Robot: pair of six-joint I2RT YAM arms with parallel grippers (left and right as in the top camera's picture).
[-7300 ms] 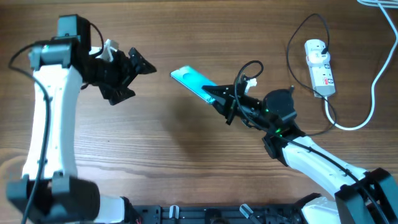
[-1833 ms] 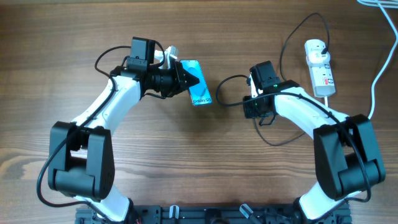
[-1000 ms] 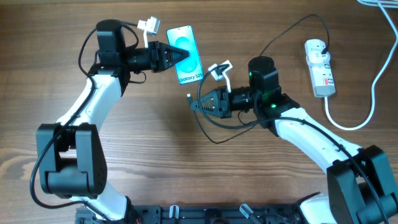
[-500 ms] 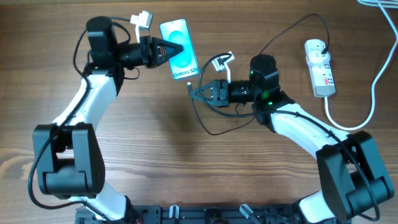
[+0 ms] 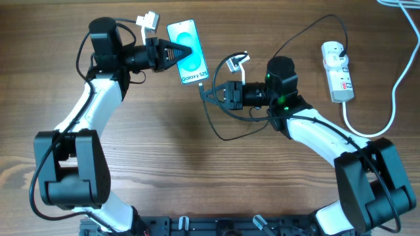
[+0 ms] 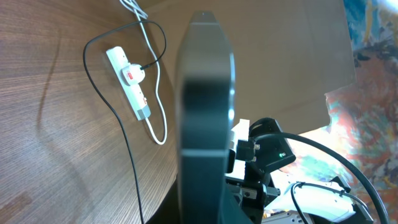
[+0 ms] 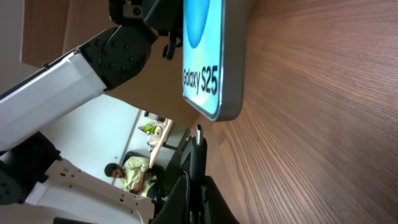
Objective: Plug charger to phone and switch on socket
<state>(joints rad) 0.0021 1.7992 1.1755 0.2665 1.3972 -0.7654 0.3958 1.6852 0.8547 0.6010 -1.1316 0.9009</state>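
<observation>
My left gripper [image 5: 178, 52] is shut on the phone [image 5: 194, 64] and holds it above the table, cyan screen up, with the "Galaxy S25" end toward the right arm. In the left wrist view the phone [image 6: 205, 93] stands edge-on as a dark slab. My right gripper [image 5: 206, 93] is shut on the charger's connector tip [image 7: 198, 133], which points at the phone's bottom edge [image 7: 217, 106] a short gap away. The charger cable [image 5: 302, 33] runs from there to its plug [image 5: 342, 51] in the white socket [image 5: 336, 73] at the far right.
A thick white cord [image 5: 394, 98] leaves the socket and runs up past the table's right edge. Slack black cable loops over the table [image 5: 220, 134] below the right gripper. Bare wood [image 5: 197, 183] lies in front of both arms.
Over the last second the left arm drew the phone up and left, and the right gripper followed with the connector to just below the phone's bottom edge. Both have barely moved since half a second ago.
</observation>
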